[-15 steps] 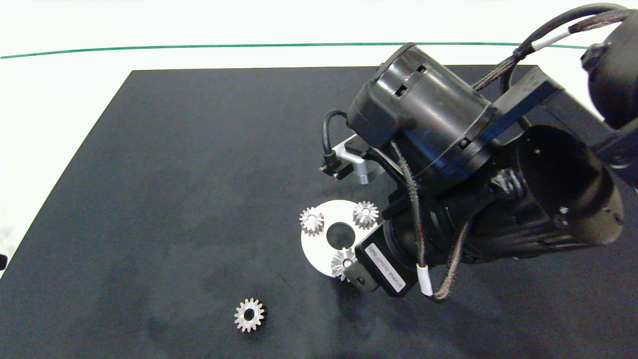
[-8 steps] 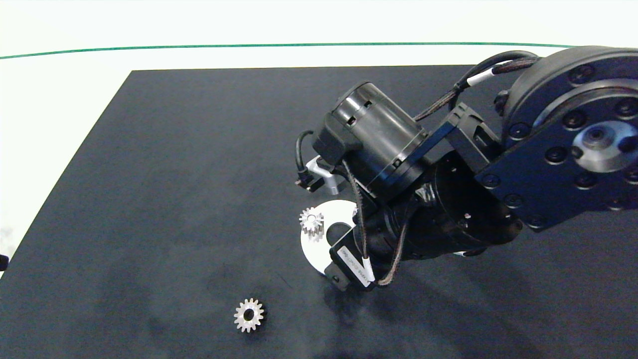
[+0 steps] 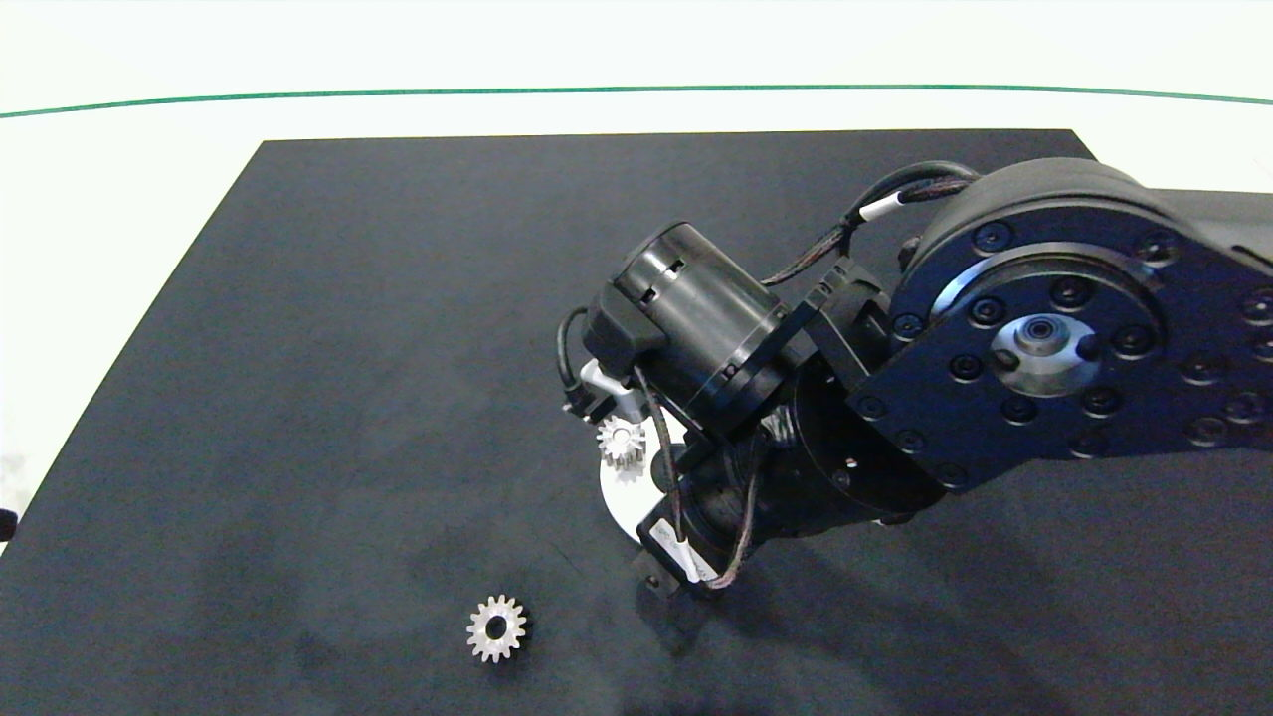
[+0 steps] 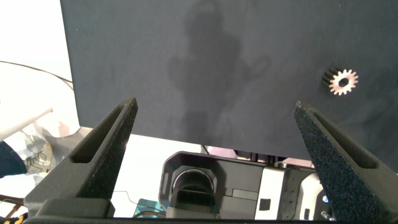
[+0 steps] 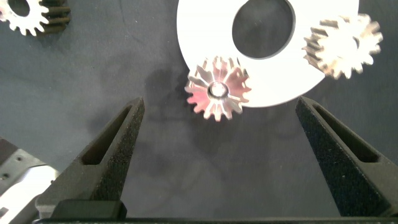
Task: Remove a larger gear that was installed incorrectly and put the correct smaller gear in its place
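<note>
Black matting (image 3: 328, 378) covers the table, with a pale floor and a green line beyond its far edge. Over it the right gripper (image 5: 217, 162) hangs with its two grey fingers (image 5: 109, 155) spread wide and nothing between them, touching nothing. Straight ahead of the gap, in the right wrist view, the larger gear (image 5: 217, 88) sits on the rim of a white disc (image 5: 205, 37), its long pointed teeth splayed partly out over the mat. The disc has a round central hole, and a blunt-toothed gear (image 5: 345, 45) stands on it off to one side. In the head view the right arm (image 3: 995, 358) reaches in from the right and hides most of the disc (image 3: 614, 497); only one small gear (image 3: 623, 442) on its far left edge shows clear. The smaller gear (image 3: 496, 628) lies alone on the mat, nearer the table's front and left of the disc, well apart from the gripper. The left gripper (image 4: 214, 155) waits, also wide open and empty, over the mat's front edge, with the smaller gear (image 4: 341, 81) off to its right.
</note>
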Tool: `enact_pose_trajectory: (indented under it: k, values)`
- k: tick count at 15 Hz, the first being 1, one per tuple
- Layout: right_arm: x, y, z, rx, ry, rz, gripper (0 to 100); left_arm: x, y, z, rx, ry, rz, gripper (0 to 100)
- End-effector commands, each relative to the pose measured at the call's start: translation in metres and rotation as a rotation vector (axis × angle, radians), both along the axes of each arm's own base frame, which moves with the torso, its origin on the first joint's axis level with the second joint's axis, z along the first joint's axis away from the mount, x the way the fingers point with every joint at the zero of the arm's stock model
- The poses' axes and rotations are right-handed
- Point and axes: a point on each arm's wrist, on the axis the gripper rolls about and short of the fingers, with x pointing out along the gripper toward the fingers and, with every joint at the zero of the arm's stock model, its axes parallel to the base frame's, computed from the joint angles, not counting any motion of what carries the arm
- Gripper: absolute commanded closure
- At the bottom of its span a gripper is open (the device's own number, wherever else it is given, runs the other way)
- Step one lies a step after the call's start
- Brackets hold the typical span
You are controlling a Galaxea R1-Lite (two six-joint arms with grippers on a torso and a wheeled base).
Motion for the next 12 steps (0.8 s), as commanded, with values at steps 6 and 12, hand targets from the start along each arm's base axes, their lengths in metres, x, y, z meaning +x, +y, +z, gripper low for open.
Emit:
enact_pose_trajectory:
  k: [6,12]
  values:
    - [0.012,0.004,-0.014,-0.081,0.008,0.104,0,-0.003,0.0,0.0,0.001,-0.004,0.001,0]
    - [0.014,0.003,-0.02,-0.115,0.019,0.118,0,-0.004,0.0,0.0,0.002,-0.008,-0.001,0]
